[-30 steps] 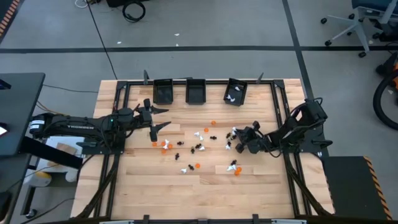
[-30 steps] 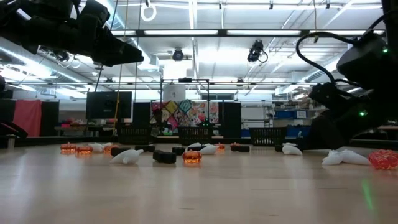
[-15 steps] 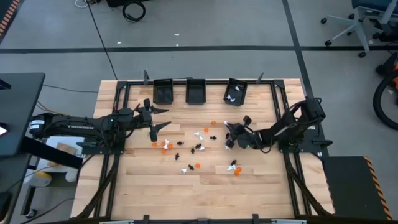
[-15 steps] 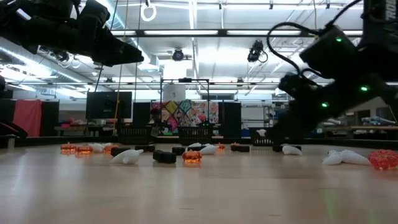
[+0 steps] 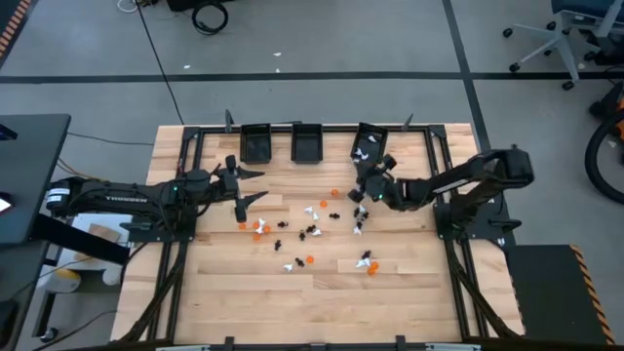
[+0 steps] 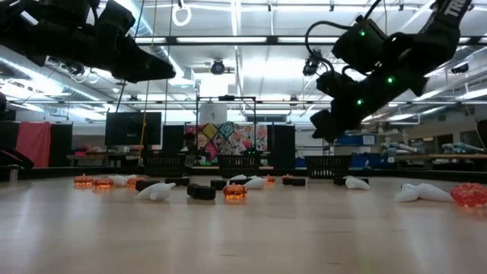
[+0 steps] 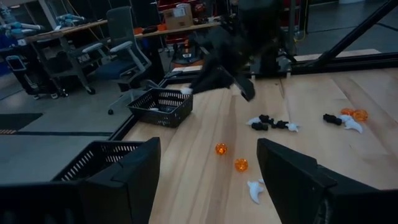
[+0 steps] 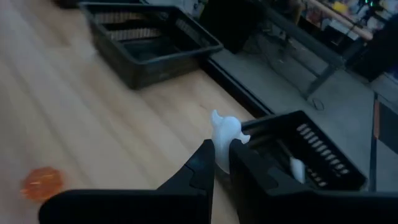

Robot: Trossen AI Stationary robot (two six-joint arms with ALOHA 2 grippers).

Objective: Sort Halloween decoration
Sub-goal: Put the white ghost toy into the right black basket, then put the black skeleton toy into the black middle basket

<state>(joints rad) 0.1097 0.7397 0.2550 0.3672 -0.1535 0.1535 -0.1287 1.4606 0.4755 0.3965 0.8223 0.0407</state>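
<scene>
High view: the right hand [image 5: 363,182] hangs right of frame centre just below the rightmost small black mesh bin [image 5: 369,142], while the left hand [image 5: 244,185] waits released at centre left over the pale wooden desk [image 5: 322,302], with tiny orange, black and white trinkets [image 5: 310,232] scattered mid-frame between them. Right wrist view: the right hand is clenched on a small white ghost-shaped trinket [image 8: 225,132] at frame centre, beside that bin's rim.

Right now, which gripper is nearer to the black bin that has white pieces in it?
The right gripper: it hangs just short of that bin, shut on a white ghost. The left gripper waits open, far across the table.
</scene>
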